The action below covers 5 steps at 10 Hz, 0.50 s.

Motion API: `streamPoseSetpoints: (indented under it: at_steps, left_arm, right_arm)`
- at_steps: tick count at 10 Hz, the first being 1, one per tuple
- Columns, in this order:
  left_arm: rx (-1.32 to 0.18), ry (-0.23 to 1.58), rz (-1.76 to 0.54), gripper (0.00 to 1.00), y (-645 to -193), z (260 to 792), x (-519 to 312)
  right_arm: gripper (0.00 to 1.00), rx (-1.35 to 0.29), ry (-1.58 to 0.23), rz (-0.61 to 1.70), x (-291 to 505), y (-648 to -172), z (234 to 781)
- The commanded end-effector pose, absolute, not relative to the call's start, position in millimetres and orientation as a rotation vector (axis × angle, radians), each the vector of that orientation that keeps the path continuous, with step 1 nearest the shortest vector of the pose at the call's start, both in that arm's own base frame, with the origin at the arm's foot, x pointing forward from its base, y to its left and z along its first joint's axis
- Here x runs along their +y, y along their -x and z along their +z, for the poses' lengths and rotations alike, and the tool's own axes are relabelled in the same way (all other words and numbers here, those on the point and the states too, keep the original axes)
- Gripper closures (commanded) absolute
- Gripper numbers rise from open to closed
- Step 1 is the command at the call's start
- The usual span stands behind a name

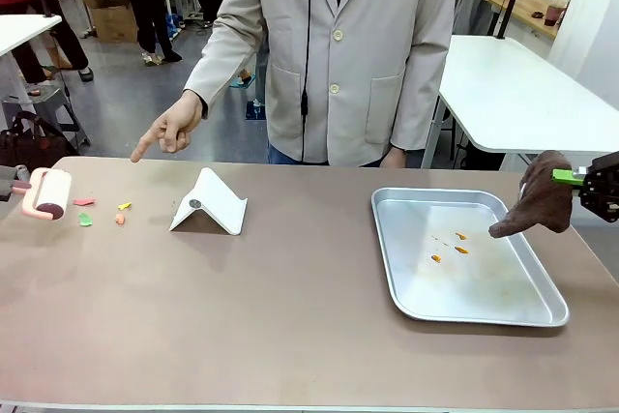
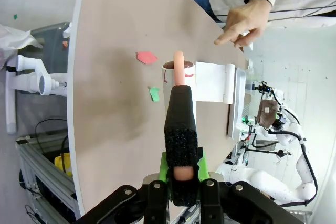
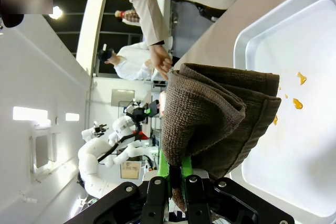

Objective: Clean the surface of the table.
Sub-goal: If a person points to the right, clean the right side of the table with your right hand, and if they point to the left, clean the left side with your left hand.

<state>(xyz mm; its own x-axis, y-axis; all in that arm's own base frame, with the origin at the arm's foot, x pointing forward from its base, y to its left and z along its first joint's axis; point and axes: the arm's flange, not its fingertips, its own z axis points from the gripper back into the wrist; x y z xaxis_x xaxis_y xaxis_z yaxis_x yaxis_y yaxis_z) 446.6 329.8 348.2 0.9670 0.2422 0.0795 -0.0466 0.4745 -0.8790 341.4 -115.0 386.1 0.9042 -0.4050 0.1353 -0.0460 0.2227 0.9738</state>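
L end effector (image 2: pixel 181 174) clamped on lint roller (image 1: pixel 50 193), R end effector (image 3: pixel 176 176) on brown cloth (image 1: pixel 542 205). Risk: roller flicks coloured scraps (image 1: pixel 85 220) off desk (image 1: pixel 290 316) edge, or bumps person's pointing hand (image 1: pixel 172 130).

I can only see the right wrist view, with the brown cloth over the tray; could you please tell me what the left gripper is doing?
Observer: The left gripper is shut on a pink lint roller at the left end of the table.
Operator: Thank you; is there anything to clean there?
Observer: Yes, small coloured scraps lie on the table just right of the roller.
Operator: And the person?
Observer: The person's hand points down toward those scraps.
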Motion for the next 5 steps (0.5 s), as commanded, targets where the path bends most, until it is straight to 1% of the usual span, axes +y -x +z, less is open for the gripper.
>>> streamPoseSetpoints:
  at_steps: [1,5]
  left_arm:
    - [-0.167,1.029,0.236,0.78,-454,349,333]
    - [-0.149,0.964,0.276,0.78,-467,336,341]
  right_arm:
    - [1.0,-0.396,-1.348,-0.252,-115,-340,388]
    - [1.0,-0.396,-1.348,-0.252,-115,-340,388]
